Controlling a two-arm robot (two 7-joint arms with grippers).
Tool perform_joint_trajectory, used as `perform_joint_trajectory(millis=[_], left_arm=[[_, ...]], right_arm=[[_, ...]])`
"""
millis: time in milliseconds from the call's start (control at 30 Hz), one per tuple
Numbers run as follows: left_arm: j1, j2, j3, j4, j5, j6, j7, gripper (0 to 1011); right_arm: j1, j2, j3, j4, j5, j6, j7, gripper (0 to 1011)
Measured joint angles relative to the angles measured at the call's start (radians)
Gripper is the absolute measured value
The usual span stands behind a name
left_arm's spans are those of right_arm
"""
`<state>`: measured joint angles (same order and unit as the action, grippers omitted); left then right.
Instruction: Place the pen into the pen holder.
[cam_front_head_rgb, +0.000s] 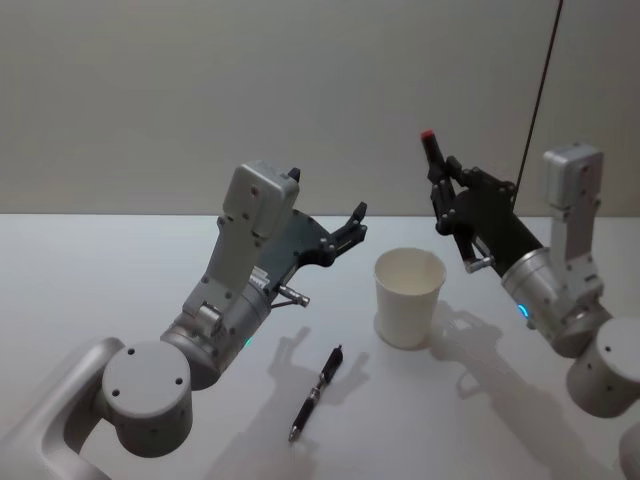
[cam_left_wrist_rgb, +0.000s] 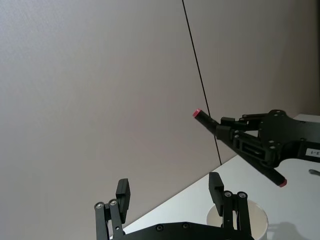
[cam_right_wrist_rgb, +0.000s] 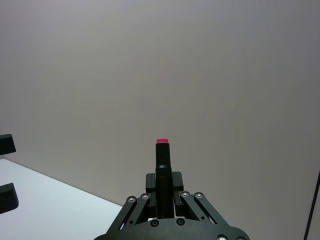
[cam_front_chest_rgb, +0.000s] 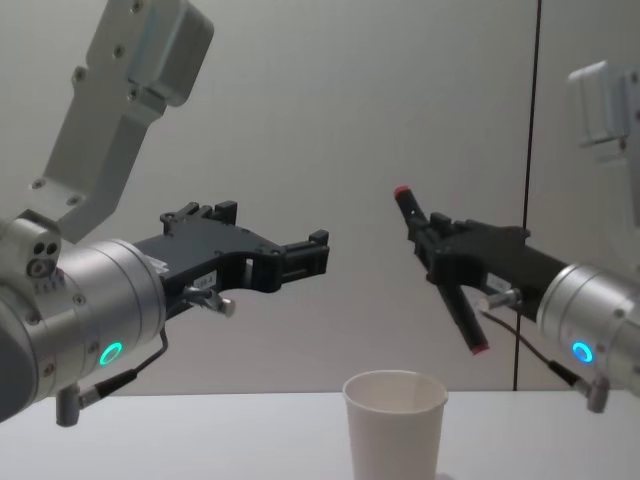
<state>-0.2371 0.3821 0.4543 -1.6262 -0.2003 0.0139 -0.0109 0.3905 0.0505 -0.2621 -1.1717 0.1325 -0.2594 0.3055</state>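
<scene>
Standing mid-frame, the pen holder (cam_front_head_rgb: 410, 297) shows a bare white inside; upper right, the right gripper (cam_front_head_rgb: 441, 185) clamps a red-capped pen (cam_front_head_rgb: 429, 146); the left gripper (cam_front_head_rgb: 352, 225), centre-left, gapes.

White paper cup (cam_front_head_rgb: 409, 297) stands upright, empty; one black pen (cam_front_head_rgb: 316, 393) lies flat near its base, while a red-capped pen (cam_front_head_rgb: 431, 150) is clamped, tilted, in the raised right gripper (cam_front_head_rgb: 441, 190).

The right gripper (cam_front_chest_rgb: 428, 238), raised above and just right of the white pen holder (cam_front_chest_rgb: 394, 425), clamps a dark, red-tipped pen (cam_front_chest_rgb: 463, 316) at a tilt. The left gripper (cam_front_chest_rgb: 308, 254) hangs opposite, on the left.
</scene>
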Motion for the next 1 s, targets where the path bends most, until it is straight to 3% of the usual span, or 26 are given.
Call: perform_joint_trajectory(millis=[1000], left_arm=[[0.000,0.000,0.000,0.000,0.000,0.000,0.000,1004]], right_arm=[[0.137,-0.067,-0.030,0.271,-0.030,-0.085,0.026,177]])
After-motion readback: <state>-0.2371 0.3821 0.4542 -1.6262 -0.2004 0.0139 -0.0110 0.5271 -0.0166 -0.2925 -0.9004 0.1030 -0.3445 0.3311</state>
